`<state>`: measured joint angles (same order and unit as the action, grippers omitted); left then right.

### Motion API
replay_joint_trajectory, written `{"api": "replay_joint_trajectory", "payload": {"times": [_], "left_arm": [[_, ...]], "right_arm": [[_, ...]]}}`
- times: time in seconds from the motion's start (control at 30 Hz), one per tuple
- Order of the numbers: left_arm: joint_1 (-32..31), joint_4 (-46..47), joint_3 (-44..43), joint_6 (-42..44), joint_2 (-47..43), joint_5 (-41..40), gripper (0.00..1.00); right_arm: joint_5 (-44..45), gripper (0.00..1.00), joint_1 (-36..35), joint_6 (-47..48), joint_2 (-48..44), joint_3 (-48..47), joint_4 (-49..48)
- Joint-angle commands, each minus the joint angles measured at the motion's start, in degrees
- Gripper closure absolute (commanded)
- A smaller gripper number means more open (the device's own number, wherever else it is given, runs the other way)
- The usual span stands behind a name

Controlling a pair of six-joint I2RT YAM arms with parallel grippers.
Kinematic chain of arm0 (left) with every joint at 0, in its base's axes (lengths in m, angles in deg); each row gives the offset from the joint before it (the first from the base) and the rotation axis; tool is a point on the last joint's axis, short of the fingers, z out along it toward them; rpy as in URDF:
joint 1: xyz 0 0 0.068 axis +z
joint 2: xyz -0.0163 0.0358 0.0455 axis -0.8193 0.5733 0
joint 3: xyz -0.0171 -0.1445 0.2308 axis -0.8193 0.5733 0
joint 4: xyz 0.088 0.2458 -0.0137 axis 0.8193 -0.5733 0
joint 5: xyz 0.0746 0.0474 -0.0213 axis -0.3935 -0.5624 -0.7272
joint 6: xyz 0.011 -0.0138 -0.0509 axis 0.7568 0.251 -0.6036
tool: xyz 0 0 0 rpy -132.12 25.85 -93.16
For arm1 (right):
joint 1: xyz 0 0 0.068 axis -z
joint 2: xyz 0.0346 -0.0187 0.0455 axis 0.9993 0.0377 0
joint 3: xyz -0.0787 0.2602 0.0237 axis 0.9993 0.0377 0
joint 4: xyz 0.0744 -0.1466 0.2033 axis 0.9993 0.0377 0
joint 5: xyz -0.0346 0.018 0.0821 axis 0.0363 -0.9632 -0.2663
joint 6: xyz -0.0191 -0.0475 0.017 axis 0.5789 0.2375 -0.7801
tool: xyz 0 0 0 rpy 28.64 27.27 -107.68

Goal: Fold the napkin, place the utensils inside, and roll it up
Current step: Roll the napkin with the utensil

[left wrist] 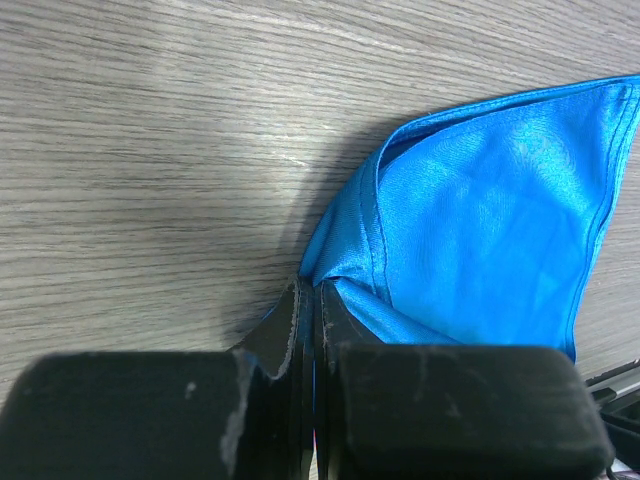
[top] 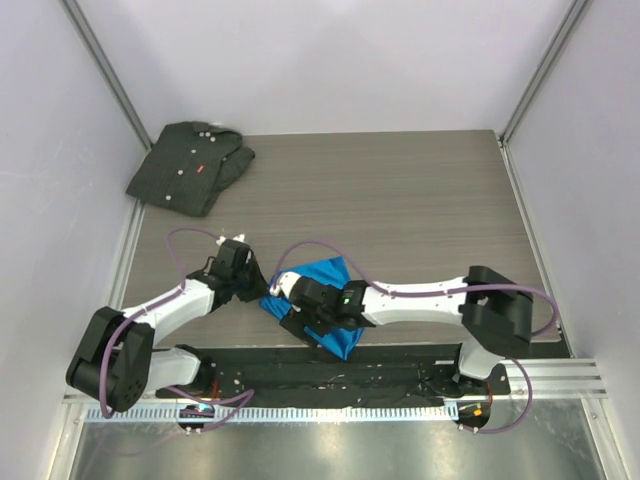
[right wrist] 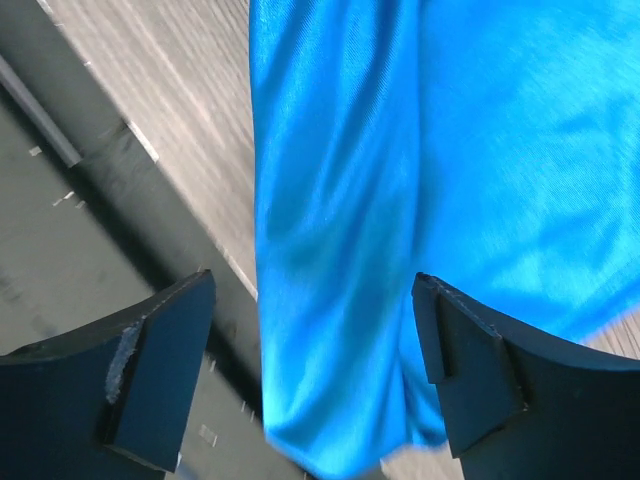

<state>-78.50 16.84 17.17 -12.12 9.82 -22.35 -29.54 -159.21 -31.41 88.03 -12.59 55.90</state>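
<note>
Napkin point(top: 322, 272) lies bunched on the counter point(top: 400, 200) between the two grippers. The left gripper point(left wrist: 310, 305) is pinched tight on a corner of the cloth, and the blue folds fan out ahead of it and to its right. The right gripper point(right wrist: 315, 370) sits over the napkin with its jaws spread wide. Blue cloth runs beneath and between its fingers point(right wrist: 160, 360), and nothing is clamped. A dark shirt point(top: 190, 165) sits well beyond the left gripper.

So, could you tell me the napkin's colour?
The napkin is bright, shiny blue; left wrist view shows it best.
</note>
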Motion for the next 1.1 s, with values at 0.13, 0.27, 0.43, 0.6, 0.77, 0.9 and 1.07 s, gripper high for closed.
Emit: {"api": "replay_joint_trajectory", "payload": {"times": [0.13,0.27,0.43,0.6,0.77,0.9,1.07], "left_arm": [[0.63,-1.62,-0.70,1.18,0.87,-1.52,1.00],[0.63,-1.80,-0.79,1.18,0.87,-1.43,1.00],[0.72,-2.24,-0.88,1.36,0.43,-1.25,1.00],[0.81,-3.29,-1.32,1.97,-1.15,-1.60,1.00],[1.60,-6.89,-1.93,1.62,-5.01,-3.36,0.63],[1.69,-9.26,-1.32,1.71,-11.50,-5.73,0.43],[1.86,-11.73,0.70,1.97,-18.02,-8.11,0.31]], "right_arm": [[1.38,0.23,-0.78,4.60,5.16,-2.69,-8.38],[1.56,0.35,-0.78,4.69,7.62,-2.51,-8.03],[1.39,0.58,-0.78,3.11,9.99,-1.29,-7.06],[-3.00,0.73,-0.61,1.52,10.52,0.99,-7.50],[-11.07,0.78,-0.52,0.29,8.95,3.63,-9.08],[-16.71,0.78,1.05,-1.38,6.31,7.94,-12.94],[-28.20,0.78,4.57,-3.83,3.41,13.39,-20.66]]}}
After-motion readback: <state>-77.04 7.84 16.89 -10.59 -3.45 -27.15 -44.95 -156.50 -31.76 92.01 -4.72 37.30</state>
